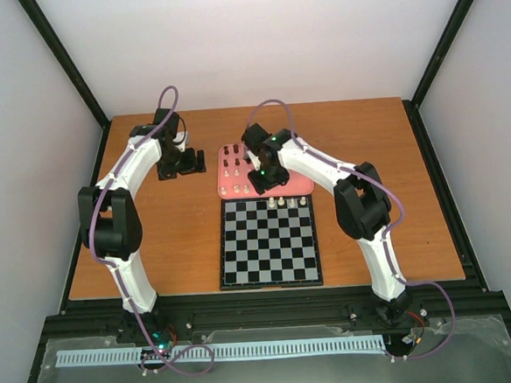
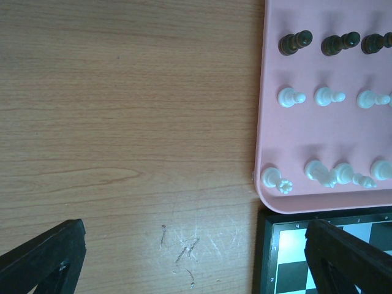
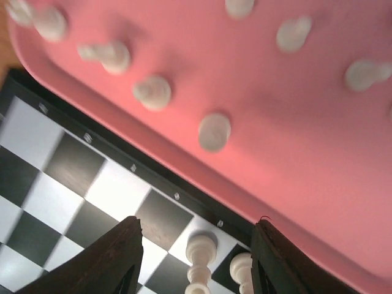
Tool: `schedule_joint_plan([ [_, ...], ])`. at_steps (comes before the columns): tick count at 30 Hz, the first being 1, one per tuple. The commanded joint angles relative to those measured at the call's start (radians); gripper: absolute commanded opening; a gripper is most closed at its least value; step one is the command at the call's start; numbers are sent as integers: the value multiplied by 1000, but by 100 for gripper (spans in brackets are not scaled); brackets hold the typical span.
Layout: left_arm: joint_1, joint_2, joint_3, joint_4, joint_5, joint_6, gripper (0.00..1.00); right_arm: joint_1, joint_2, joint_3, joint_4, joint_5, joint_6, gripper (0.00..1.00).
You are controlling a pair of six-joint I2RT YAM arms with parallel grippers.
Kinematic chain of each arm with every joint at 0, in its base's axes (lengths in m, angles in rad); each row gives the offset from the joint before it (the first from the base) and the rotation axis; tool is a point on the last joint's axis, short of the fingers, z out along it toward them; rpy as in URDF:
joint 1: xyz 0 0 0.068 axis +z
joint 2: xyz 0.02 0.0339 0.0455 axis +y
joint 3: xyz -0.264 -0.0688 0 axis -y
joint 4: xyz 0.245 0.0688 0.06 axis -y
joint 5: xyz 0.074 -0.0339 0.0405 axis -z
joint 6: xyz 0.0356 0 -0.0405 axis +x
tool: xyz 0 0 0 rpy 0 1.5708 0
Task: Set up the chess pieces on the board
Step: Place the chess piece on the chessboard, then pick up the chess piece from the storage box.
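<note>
The fingers (image 3: 107, 260) of the right gripper (image 3: 196, 228) stand spread and pinch nothing. In the right wrist view a cream piece (image 3: 199, 250) stands upright between them on the board (image 3: 55, 165), with a clear gap to the finger at its 9 o'clock. A second cream piece (image 3: 241, 268) stands just beside it at 3 o'clock, close to the other finger; whether it touches that finger cannot be told. Both stand in the board's edge row, against the black border. Past the border, from 10 round to 2 o'clock of the fingers, lies the pink tray (image 3: 294, 122), with blurred pale pieces (image 3: 214, 130) dotted over it.

From the top camera this gripper hangs over the line where tray and board meet. A short row of cream pieces (image 1: 292, 203) runs along the board's far edge at its 4 o'clock.

The left gripper (image 2: 195, 228) also has its fingers (image 2: 43, 260) wide apart, with only the bare wooden table (image 2: 122, 122) between them. In its wrist view the tray's corner lies at 2 o'clock. It carries dark pieces (image 2: 296, 41) in the farthest row, small cream pawns (image 2: 290, 97) in the middle and larger cream figures (image 2: 318, 171) nearest. The board's corner shows at 4 o'clock, partly behind the right-hand finger. Seen from above, this gripper sits just beside the tray at its 9 o'clock.
</note>
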Motion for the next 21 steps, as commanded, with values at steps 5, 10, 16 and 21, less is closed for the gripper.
schedule_joint_plan([
  [5, 0, -41, 6, 7, -8, -3, 100, -26, 105, 188, -19, -30, 21, 48],
  [10, 1, -37, 11, 6, -7, -4, 100, -38, 152, 216, -14, -30, 35, 46],
  [16, 0, -28, 16, 7, 2, -6, 100, -42, 195, 245, -13, -41, 36, 46],
  [21, 1, -22, 19, 5, 5, -6, 100, -45, 221, 264, -13, -43, 34, 45],
])
